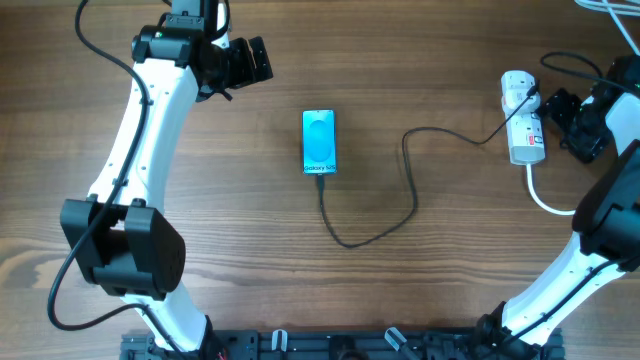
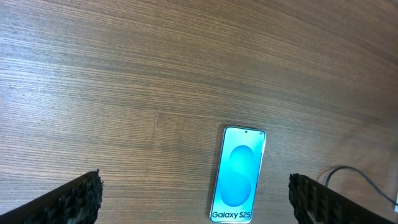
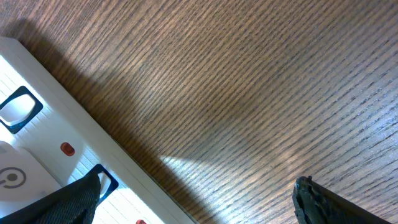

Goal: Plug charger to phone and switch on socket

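The phone [image 1: 319, 141] lies flat mid-table, its cyan screen lit; in the left wrist view the phone [image 2: 239, 177] sits at the bottom, right of centre. The charger [image 1: 410, 195], a thin black cable, runs from the phone's lower edge in a loop to the socket [image 1: 522, 125], a white power strip at the right. My left gripper [image 1: 250, 62] is open, up and left of the phone, nothing between its fingers [image 2: 71, 199]. My right gripper [image 1: 558, 112] is open just right of the socket [image 3: 43, 162], with one finger [image 3: 65, 202] over the strip's edge.
A thick white cable [image 1: 545, 200] curves from the socket's near end toward the right arm's base. More cables hang at the far right corner [image 1: 610, 15]. Bare wooden table [image 1: 200, 200] lies between the left arm and the phone.
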You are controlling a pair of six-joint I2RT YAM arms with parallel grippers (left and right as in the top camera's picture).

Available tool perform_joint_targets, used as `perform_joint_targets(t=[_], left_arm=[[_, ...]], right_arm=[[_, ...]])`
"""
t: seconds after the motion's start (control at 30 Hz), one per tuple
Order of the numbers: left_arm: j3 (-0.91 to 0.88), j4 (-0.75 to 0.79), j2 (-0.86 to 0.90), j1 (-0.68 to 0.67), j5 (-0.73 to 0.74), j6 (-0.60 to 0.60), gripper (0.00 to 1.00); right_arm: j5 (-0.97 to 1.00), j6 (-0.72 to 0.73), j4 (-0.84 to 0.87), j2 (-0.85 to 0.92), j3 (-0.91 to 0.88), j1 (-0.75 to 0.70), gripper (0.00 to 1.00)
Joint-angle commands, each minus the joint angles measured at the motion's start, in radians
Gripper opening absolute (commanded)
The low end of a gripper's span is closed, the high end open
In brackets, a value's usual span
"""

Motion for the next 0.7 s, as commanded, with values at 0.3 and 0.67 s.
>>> perform_joint_targets(t=[0.3, 0.67], left_arm=[[-0.003, 0.000, 0.010, -0.003, -0.013, -0.009, 1.00], [-0.003, 0.000, 0.010, -0.003, -0.013, -0.009, 1.00]], right_arm=[[-0.073, -0.066, -0.026, 0.023, -0.014, 0.053, 1.00], [0.055, 0.119, -0.188, -0.153, -0.014, 0.036, 1.00]])
